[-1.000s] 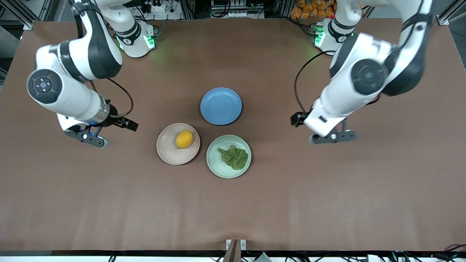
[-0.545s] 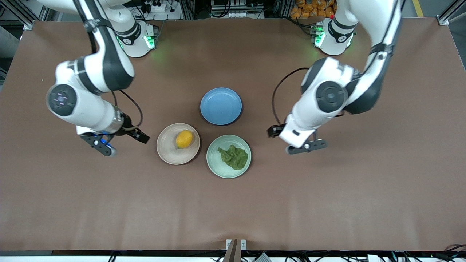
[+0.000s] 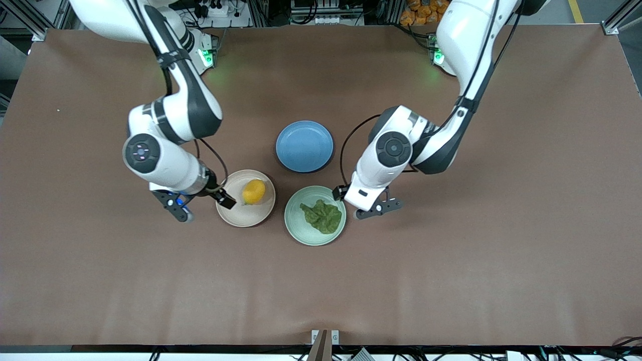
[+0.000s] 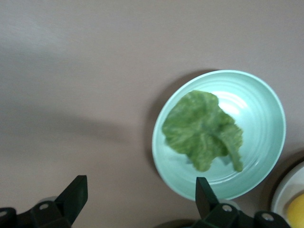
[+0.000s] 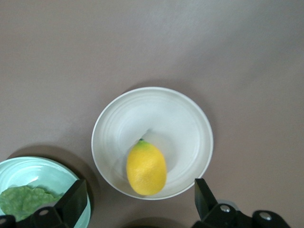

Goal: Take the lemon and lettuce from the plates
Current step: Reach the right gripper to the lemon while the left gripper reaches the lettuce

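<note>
The lemon [image 3: 254, 191] lies on the beige-pink plate [image 3: 235, 213]. The lettuce [image 3: 322, 216] lies on the mint green plate [image 3: 301, 233] beside it. My right gripper [image 3: 175, 208] is open and empty, over the table beside the beige-pink plate, toward the right arm's end. My left gripper [image 3: 376, 208] is open and empty, just beside the mint plate's rim, toward the left arm's end. The right wrist view shows the lemon [image 5: 146, 167] on its plate [image 5: 156, 114] ahead of the open right gripper [image 5: 139, 181]. The left wrist view shows the lettuce [image 4: 202, 130] on its plate [image 4: 266, 118] off to one side of the open left gripper [image 4: 141, 179].
An empty blue plate [image 3: 304, 146] sits farther from the front camera than the two plates, close to both. Brown table [image 3: 321, 291] spreads wide on all sides of them. The mint plate's edge [image 5: 28, 173] shows in the right wrist view.
Both arms have swung in from the table's ends toward the plates. The right gripper now sits by the beige-pink plate, the left by the mint plate. The plates and food have not moved.
</note>
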Tool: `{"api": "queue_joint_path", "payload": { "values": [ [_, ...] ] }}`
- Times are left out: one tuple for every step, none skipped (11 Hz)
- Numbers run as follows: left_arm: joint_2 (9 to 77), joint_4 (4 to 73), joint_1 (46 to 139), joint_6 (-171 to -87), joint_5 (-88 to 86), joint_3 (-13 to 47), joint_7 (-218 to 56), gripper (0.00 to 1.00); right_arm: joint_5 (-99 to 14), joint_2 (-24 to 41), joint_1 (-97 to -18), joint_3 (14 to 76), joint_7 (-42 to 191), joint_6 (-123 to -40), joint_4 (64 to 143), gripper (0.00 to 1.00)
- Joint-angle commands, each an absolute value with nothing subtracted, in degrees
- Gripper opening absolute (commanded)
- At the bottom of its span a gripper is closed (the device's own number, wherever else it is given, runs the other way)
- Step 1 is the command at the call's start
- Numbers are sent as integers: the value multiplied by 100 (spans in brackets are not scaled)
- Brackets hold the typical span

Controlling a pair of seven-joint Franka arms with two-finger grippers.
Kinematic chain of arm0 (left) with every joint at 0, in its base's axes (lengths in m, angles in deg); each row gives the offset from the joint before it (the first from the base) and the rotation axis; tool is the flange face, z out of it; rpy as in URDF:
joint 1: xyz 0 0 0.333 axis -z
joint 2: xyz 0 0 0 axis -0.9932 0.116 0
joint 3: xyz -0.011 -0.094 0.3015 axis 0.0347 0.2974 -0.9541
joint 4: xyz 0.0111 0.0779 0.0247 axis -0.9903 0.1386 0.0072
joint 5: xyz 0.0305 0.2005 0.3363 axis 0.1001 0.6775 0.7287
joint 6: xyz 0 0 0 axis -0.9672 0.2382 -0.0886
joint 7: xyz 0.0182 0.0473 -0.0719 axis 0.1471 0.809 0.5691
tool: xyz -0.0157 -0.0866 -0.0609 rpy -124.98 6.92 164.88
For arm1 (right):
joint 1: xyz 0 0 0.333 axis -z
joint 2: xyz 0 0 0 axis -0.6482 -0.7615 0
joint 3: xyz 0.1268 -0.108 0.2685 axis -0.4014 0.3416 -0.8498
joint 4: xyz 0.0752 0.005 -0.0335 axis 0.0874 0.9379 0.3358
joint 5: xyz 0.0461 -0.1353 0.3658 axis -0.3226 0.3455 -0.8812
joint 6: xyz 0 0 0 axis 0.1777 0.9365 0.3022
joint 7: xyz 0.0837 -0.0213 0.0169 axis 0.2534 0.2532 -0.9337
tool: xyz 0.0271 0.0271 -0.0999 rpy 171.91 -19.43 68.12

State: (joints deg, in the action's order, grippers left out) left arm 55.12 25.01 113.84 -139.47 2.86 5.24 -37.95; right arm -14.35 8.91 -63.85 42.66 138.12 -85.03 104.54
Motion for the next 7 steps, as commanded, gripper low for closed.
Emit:
{"api": "queue_joint_path", "payload": {
  "values": [
    [5838, 2198, 11629, -14452, 162, 452, -3223, 100, -1440, 414, -6843, 4317, 14177, -9021, 10392, 100],
    [5908, 2180, 11673, -14697, 162, 452, -3004, 100, -1422, 299, -6922, 4317, 14168, -9214, 10410, 100],
    [6030, 2085, 11682, -14952, 153, 452, -2784, 100, -1422, 185, -6949, 4317, 14107, -9381, 10410, 100],
    [6145, 2057, 11682, -15163, 153, 461, -2713, 100, -1292, 79, -6993, 4317, 13985, -9461, 10418, 100],
    [6294, 2014, 11708, -15383, 92, 478, -2668, 100, -1090, 17, -7011, 4308, 13836, -9462, 10427, 100],
    [6408, 1952, 11804, -15594, -91, 461, -2659, 100, -1036, -27, -7020, 4317, 13765, -9471, 10471, 100],
    [6479, 1934, 11840, -15762, -180, 461, -2650, 100, -1035, -45, -7011, 4308, 13677, -9558, 10558, 100]
  ]
}}
